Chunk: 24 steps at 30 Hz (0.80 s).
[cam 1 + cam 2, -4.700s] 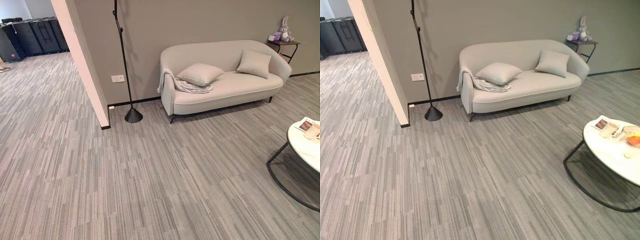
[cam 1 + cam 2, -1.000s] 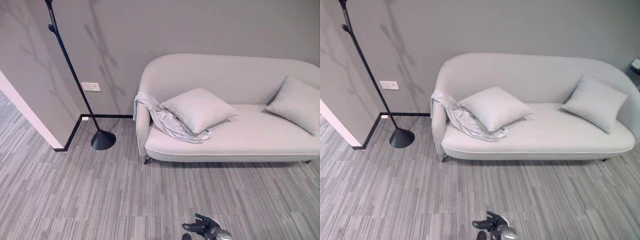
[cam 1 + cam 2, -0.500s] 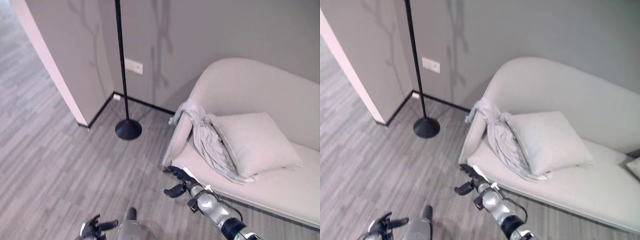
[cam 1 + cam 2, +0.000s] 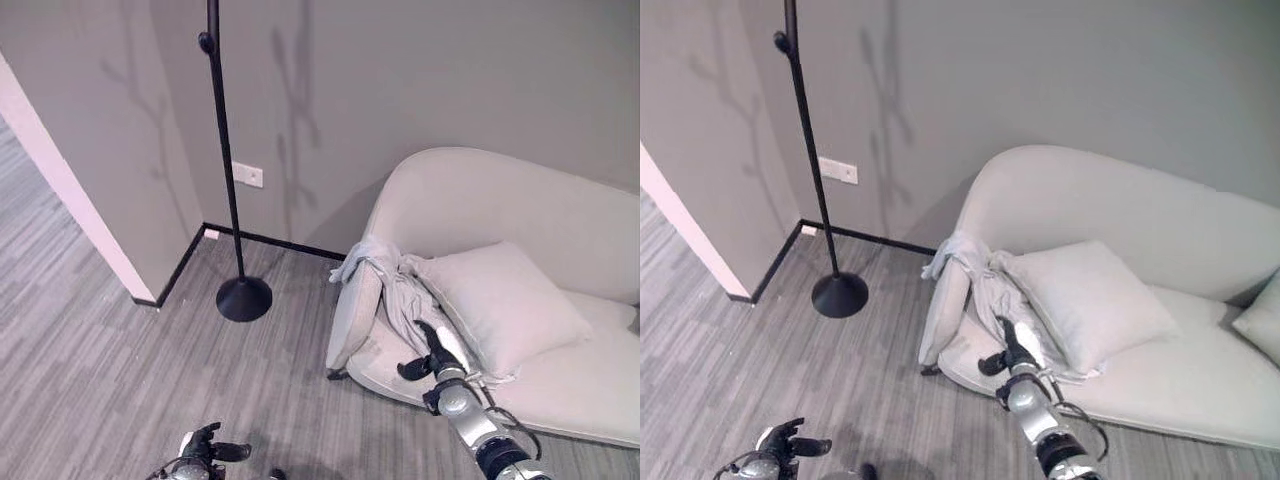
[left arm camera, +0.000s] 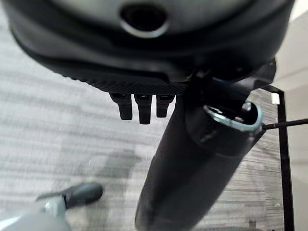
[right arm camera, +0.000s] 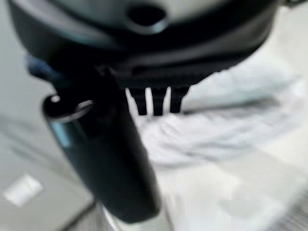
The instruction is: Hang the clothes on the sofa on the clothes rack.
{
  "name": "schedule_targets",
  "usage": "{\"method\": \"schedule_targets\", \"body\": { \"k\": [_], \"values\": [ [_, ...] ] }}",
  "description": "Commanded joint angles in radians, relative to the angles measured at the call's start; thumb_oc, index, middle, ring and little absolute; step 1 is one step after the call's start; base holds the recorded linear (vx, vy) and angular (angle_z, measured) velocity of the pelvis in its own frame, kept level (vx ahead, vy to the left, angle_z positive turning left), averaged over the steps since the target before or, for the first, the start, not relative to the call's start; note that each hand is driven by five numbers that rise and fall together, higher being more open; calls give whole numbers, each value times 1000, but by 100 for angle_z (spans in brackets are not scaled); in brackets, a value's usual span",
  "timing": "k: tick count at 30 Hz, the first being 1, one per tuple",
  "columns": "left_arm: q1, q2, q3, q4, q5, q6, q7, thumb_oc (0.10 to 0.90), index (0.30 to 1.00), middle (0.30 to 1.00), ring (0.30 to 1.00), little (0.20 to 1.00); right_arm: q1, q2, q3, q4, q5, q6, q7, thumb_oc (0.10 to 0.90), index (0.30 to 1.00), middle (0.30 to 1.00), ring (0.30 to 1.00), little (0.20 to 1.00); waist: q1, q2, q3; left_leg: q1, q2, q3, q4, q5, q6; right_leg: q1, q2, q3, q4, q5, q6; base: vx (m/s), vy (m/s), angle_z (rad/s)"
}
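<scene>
Left eye view | right hand [image 4: 432, 352] open, fingers straight, reaching at clothes [image 4: 400, 300] draped over sofa [image 4: 520, 215] arm (ungrasped) | left hand [image 4: 200, 447] relaxed, low, idle | rack [image 4: 228, 190] stands left, ready for hanging

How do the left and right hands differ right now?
The right hand is stretched out over the sofa's seat edge, at the grey garment; the left hand hangs low over the carpet, far from it. The right arm is extended forward; the left is pulled in. Both hands are open and hold nothing.
</scene>
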State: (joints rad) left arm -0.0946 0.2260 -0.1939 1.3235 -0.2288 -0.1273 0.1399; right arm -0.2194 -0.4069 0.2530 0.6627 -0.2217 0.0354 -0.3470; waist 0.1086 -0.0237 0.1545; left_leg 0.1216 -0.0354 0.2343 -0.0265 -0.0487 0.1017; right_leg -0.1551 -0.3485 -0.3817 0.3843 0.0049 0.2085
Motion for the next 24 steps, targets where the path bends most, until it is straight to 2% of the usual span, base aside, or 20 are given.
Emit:
{"method": "schedule_targets", "body": {
  "k": [1, 2, 3, 5, 6, 7, 10, 11, 12, 14, 16, 19, 20, 21, 22, 23, 24],
  "values": [
    [12, 3, -14, 23, 55, -10, -1, 800, 900, 900, 900, 900, -85, -71, -67, -11, -51, -16, -80, 800, 900, 900, 900, 900, 35, -27, -21, -102, 97, -101, -61, 57, -115, 102, -21, 37, -233, 123, -4, 247, -310, 45],
    [10, 2, -17, 33, 79, -14, 2, 800, 900, 900, 900, 900, -71, -103, -86, 5, -77, -8, -83, 800, 900, 900, 900, 900, 23, -44, -26, -92, 109, -133, -61, 38, -139, 83, -62, 113, -344, 212, 23, 269, -315, 38],
    [10, 3, -16, 35, 87, -14, 2, 800, 900, 900, 900, 900, -57, -114, -95, 5, -89, -2, -83, 800, 900, 900, 900, 900, 19, -52, -30, -82, 118, -143, -61, 30, -151, 77, -72, 148, -379, 254, 36, 359, -423, 35],
    [13, 12, -8, 32, 85, -20, 8, 800, 900, 900, 900, 900, -53, -135, -105, 29, -101, -1, -89, 800, 900, 900, 900, 900, 24, -66, -36, -62, 151, -152, -61, 21, -178, 73, -75, 167, -401, 297, 52, 231, -283, 58],
    [13, 12, -8, 32, 85, -20, 8, 800, 900, 900, 900, 900, -54, -135, -104, 30, -101, -1, -90, 800, 900, 900, 900, 900, 23, -64, -36, -61, 153, -152, -61, 20, -179, 76, -73, 165, -403, 297, 51, 300, -370, 66],
    [20, 18, 9, 35, 82, -21, 19, 800, 900, 900, 900, 900, -44, -136, -102, 45, -108, -1, -89, 800, 900, 900, 900, 900, 26, -88, -46, -49, 177, -168, -61, 16, -201, 103, -43, 165, -423, 272, 53, 288, -374, 43],
    [40, 7, 33, 38, 50, -25, 27, 800, 900, 900, 900, 900, -19, -141, -105, 28, -113, -13, -87, 800, 900, 900, 900, 900, 25, -82, -63, -62, 268, -193, -61, 46, -244, 113, 32, 137, -420, 194, 39, 252, -409, 39],
    [47, -4, 24, 40, 52, -27, 27, 800, 900, 900, 900, 900, -22, -144, -111, 39, -95, -27, -93, 800, 900, 900, 900, 900, 24, -71, -69, -74, 296, -200, -61, 64, -259, 127, 65, 114, -437, 168, 26, 188, -471, -7],
    [42, -31, -20, 40, 62, -26, 27, 800, 900, 900, 900, 900, -57, -139, -100, 120, -7, -67, -115, 800, 900, 900, 900, 900, 21, -29, -74, -122, 366, -208, -61, 134, -297, 147, 144, 72, -472, 106, -5, 136, -396, -9],
    [38, -38, -32, 34, 65, -24, 26, 800, 900, 900, 900, 900, -64, -142, -95, 135, 9, -77, -116, 800, 900, 900, 900, 900, 18, -17, -76, -138, 383, -201, -61, 154, -305, 150, 161, 60, -472, 84, -12, 81, -230, 29],
    [33, -49, -62, 3, 74, -28, 38, 800, 900, 900, 900, 900, -77, -152, -86, 160, 43, -96, -126, 800, 900, 900, 900, 900, 11, 3, -72, -161, 412, -156, -61, 193, -306, 164, 182, 31, -472, 46, -30, 92, -154, 47],
    [39, -60, -74, -23, 75, -29, 48, 800, 900, 900, 900, 900, -83, -155, -77, 182, 92, -119, -123, 800, 900, 900, 900, 900, -10, 26, -56, -164, 449, -4, -49, 240, -298, 195, 204, -15, -472, 2, -60, 95, -115, 69],
    [46, -61, -72, -29, 72, -29, 47, 800, 900, 900, 900, 900, -85, -155, -73, 177, 96, -123, -120, 800, 900, 900, 900, 900, -10, 29, -50, -161, 451, 22, -30, 243, -297, 203, 209, -19, -472, -6, -68, 88, -124, 75],
    [51, -60, -64, -39, 60, -35, 51, 800, 900, 900, 900, 900, -95, -153, -60, 168, 95, -133, -122, 800, 900, 900, 900, 900, 0, 30, -40, -176, 431, 2, 14, 218, -288, 207, 211, -16, -472, -12, -75, 76, -132, 56],
    [52, -58, -61, -46, 43, -45, 62, 800, 900, 900, 900, 900, -111, -146, -41, 169, 96, -139, -123, 800, 900, 900, 900, 900, 14, 28, -26, -219, 389, -80, 69, 181, -273, 205, 205, -12, -472, -11, -78, 40, -134, 32],
    [47, -56, -63, -51, 28, -59, 70, 800, 900, 900, 900, 900, -133, -136, -29, 179, 102, -148, -123, 800, 900, 900, 900, 900, 31, 21, -12, -267, 320, -178, 92, 145, -256, 205, 197, -13, -472, -6, -81, 33, -123, 8],
    [44, -54, -66, -55, 16, -64, 72, 800, 900, 900, 900, 900, -147, -129, -24, 190, 112, -151, -123, 800, 900, 900, 900, 900, 45, 19, -7, -295, 262, -233, 77, 133, -247, 203, 196, -18, -472, -4, -84, 47, -84, 6]
  ]
}}
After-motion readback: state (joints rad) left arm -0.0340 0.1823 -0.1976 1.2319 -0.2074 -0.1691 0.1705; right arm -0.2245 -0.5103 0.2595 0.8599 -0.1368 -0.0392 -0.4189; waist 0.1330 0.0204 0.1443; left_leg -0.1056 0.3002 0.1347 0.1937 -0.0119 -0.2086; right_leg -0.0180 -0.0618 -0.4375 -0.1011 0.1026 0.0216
